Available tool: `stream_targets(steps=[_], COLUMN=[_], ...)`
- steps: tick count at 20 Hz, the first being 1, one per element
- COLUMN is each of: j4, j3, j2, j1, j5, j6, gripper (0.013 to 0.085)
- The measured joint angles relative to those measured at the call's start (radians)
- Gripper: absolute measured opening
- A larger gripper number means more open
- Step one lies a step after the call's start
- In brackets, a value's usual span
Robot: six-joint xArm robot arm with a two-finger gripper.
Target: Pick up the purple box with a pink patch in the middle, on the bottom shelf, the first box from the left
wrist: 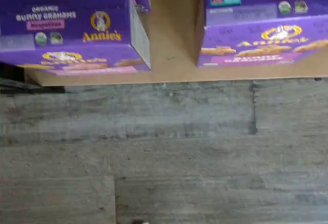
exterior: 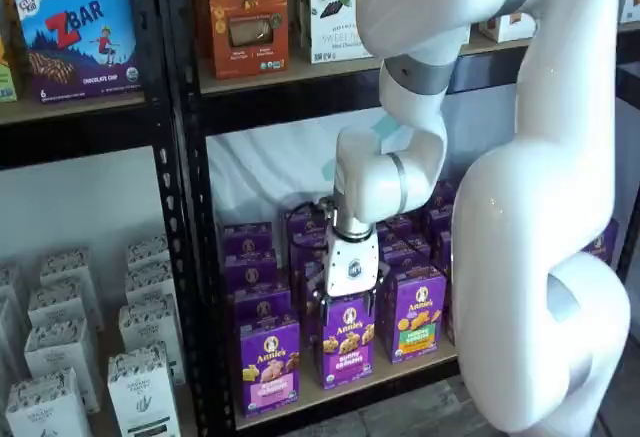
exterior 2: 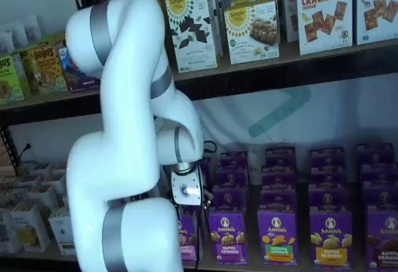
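Note:
The purple box [exterior: 268, 362] with the pale pink patch stands upright at the front of the bottom shelf [exterior: 330, 393], beside the black upright. In a shelf view my arm half hides this purple box [exterior 2: 188, 236]. My gripper [exterior: 350, 315] hangs in front of the Annie's rows, over the floor just outside the shelf. Its black fingers are spread with a gap, so it is open and holds nothing. The wrist view looks down on the purple box [wrist: 66, 29], with bare board of the bottom shelf [wrist: 169, 55] between it and a second carton.
A carton with a darker magenta patch [exterior: 348, 345] and one with a green patch [exterior: 415, 315] stand right of the target, with more purple rows behind. White cartons [exterior: 60, 342] fill the left rack past the black upright [exterior: 190, 257]. Grey plank floor [wrist: 164, 152] lies below.

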Motion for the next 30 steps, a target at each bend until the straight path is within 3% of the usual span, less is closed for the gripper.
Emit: stream_targets(steps=[3, 14, 21, 30], j4=[0.04, 0.013, 0.034, 0.005], j3=[-0.039, -0.196, -0.299, -0.397], j2=[0.023, 0.147, 0.241, 0.327], j1=[0.007, 0.044, 0.074, 0.099], j5=[0.014, 0.057, 0.067, 0.062], j6=[-0.03, 0.034, 0.045, 0.097], gripper=[0.085, 0.085, 0.085, 0.085])
